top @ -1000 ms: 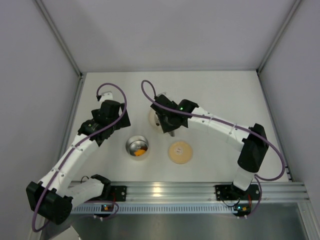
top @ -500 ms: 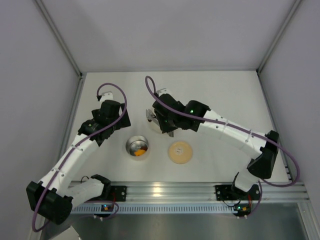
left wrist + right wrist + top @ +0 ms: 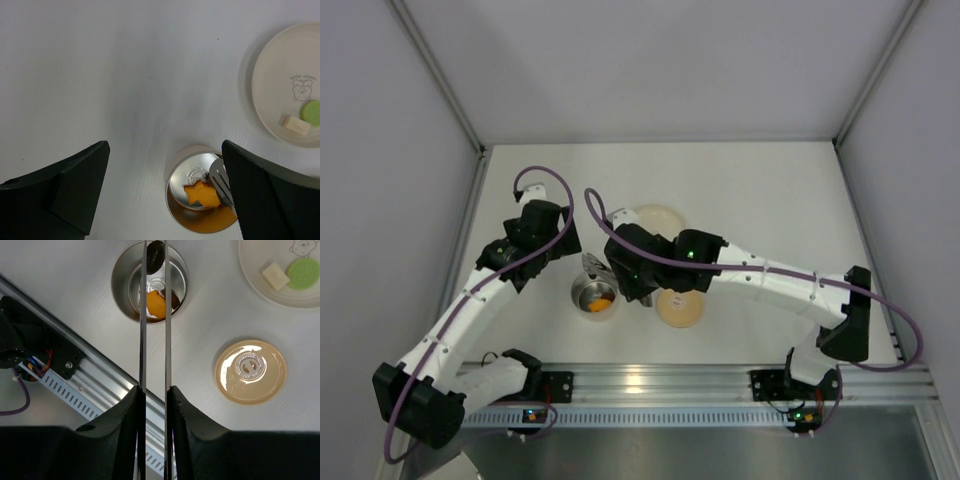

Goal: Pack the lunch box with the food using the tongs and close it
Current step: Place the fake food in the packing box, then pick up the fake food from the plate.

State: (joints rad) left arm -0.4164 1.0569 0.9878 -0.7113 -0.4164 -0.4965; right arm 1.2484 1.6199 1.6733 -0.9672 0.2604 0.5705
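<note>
The lunch box (image 3: 122,295) stands uncovered, a round steel cup, with an orange piece of food (image 3: 156,305) inside it. My right gripper (image 3: 155,390) is shut on the tongs (image 3: 143,340). Their thin arms reach out over the box and pinch a dark brown piece (image 3: 155,255) above its far rim. In the top view the lunch box (image 3: 593,294) sits just left of that gripper (image 3: 625,272). The tan lid (image 3: 250,371) lies flat to the right. My left gripper (image 3: 165,147) hovers open behind the lunch box (image 3: 200,200), holding nothing. The orange star (image 3: 201,194) and a tong tip (image 3: 220,177) show there.
A cream plate (image 3: 260,287) at the back holds a pale cream piece (image 3: 275,276) and a green piece (image 3: 302,272). The same plate (image 3: 275,80) shows in the left wrist view. An aluminium rail (image 3: 720,385) runs along the near edge. Grey walls enclose the table.
My right arm has swung from the plate leftward and nearer, bringing the tongs and the dark brown piece over the lunch box. The left arm has not moved.
</note>
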